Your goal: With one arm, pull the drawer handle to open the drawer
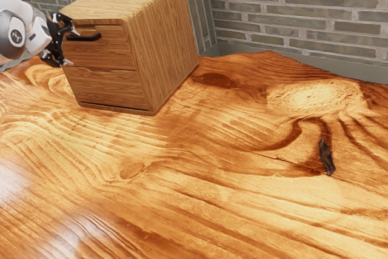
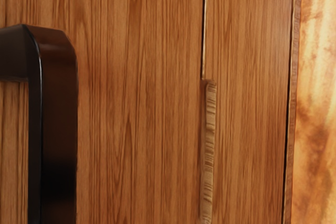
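A wooden cabinet (image 1: 160, 34) with two drawers stands at the back left of the table. The upper drawer (image 1: 103, 53) carries a black bar handle (image 1: 85, 37). My black gripper (image 1: 65, 45) hovers just off the handle's end, on the exterior view's left, and is open, with one fingertip above the other. The upper fingertip is close to the handle's end; nothing is held between the fingers. In the wrist view the handle (image 2: 52, 129) is large and close against the upper drawer front (image 2: 136, 103). A thin strip of edge grain (image 2: 209, 150) shows at the seam with the lower drawer (image 2: 247, 77).
The cabinet rests on a wide wood-grain table (image 1: 242, 162), which has a dark knot (image 1: 326, 156) near the exterior view's right. A brick wall (image 1: 303, 4) runs behind. The table surface (image 2: 315, 103) also shows beside the lower drawer in the wrist view.
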`<state>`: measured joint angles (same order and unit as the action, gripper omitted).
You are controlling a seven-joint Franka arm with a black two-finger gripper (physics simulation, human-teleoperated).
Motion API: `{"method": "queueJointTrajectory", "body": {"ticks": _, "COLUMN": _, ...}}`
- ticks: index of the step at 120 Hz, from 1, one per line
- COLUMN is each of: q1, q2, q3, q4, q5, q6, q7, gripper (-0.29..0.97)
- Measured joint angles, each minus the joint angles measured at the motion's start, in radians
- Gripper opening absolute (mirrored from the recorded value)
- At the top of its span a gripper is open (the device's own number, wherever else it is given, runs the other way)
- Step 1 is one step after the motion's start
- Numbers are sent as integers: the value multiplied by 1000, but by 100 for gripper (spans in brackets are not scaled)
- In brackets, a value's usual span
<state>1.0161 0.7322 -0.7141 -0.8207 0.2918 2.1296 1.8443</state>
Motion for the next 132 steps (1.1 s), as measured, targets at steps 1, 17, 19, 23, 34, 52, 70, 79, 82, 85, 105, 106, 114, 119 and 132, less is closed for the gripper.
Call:
{"method": "queueJointTrajectory", "body": {"ticks": 1, "q1": 0, "q2": 0, "q3": 0, "q4": 0, "q5": -1, "q6": 0, "q7": 0, "gripper": 69}}
{"method": "queueJointTrajectory", "body": {"ticks": 17, "q1": -2, "q2": 3, "q3": 3, "q4": -6, "q5": -24, "q6": 1, "q7": 1, "gripper": 68}}
{"method": "queueJointTrajectory", "body": {"ticks": 19, "q1": -2, "q2": 2, "q3": 3, "q4": -9, "q5": -27, "q6": 1, "q7": 1, "gripper": 69}}
{"method": "queueJointTrajectory", "body": {"ticks": 23, "q1": -2, "q2": 3, "q3": 4, "q4": -14, "q5": -30, "q6": 1, "q7": 1, "gripper": 69}}
{"method": "queueJointTrajectory", "body": {"ticks": 34, "q1": -2, "q2": -1, "q3": 5, "q4": -26, "q5": -36, "q6": 1, "q7": 2, "gripper": 68}}
{"method": "queueJointTrajectory", "body": {"ticks": 52, "q1": 8, "q2": -42, "q3": 5, "q4": -79, "q5": -38, "q6": 2, "q7": 2, "gripper": 68}}
{"method": "queueJointTrajectory", "body": {"ticks": 70, "q1": 58, "q2": -100, "q3": 3, "q4": -161, "q5": -40, "q6": 11, "q7": 0, "gripper": 68}}
{"method": "queueJointTrajectory", "body": {"ticks": 79, "q1": 94, "q2": -126, "q3": -1, "q4": -208, "q5": -48, "q6": 18, "q7": -2, "gripper": 68}}
{"method": "queueJointTrajectory", "body": {"ticks": 82, "q1": 101, "q2": -134, "q3": -2, "q4": -219, "q5": -51, "q6": 21, "q7": -3, "gripper": 68}}
{"method": "queueJointTrajectory", "body": {"ticks": 85, "q1": 106, "q2": -142, "q3": -2, "q4": -227, "q5": -55, "q6": 24, "q7": -3, "gripper": 68}}
{"method": "queueJointTrajectory", "body": {"ticks": 105, "q1": 158, "q2": -198, "q3": -28, "q4": -292, "q5": -83, "q6": 34, "q7": -8, "gripper": 67}}
{"method": "queueJointTrajectory", "body": {"ticks": 106, "q1": 159, "q2": -200, "q3": -28, "q4": -295, "q5": -84, "q6": 35, "q7": -8, "gripper": 67}}
{"method": "queueJointTrajectory", "body": {"ticks": 114, "q1": 176, "q2": -209, "q3": -31, "q4": -319, "q5": -91, "q6": 37, "q7": -9, "gripper": 67}}
{"method": "queueJointTrajectory", "body": {"ticks": 119, "q1": 181, "q2": -212, "q3": -31, "q4": -333, "q5": -94, "q6": 39, "q7": -10, "gripper": 68}}
{"method": "queueJointTrajectory", "body": {"ticks": 132, "q1": 203, "q2": -231, "q3": -32, "q4": -364, "q5": -97, "q6": 41, "q7": -12, "gripper": 67}}
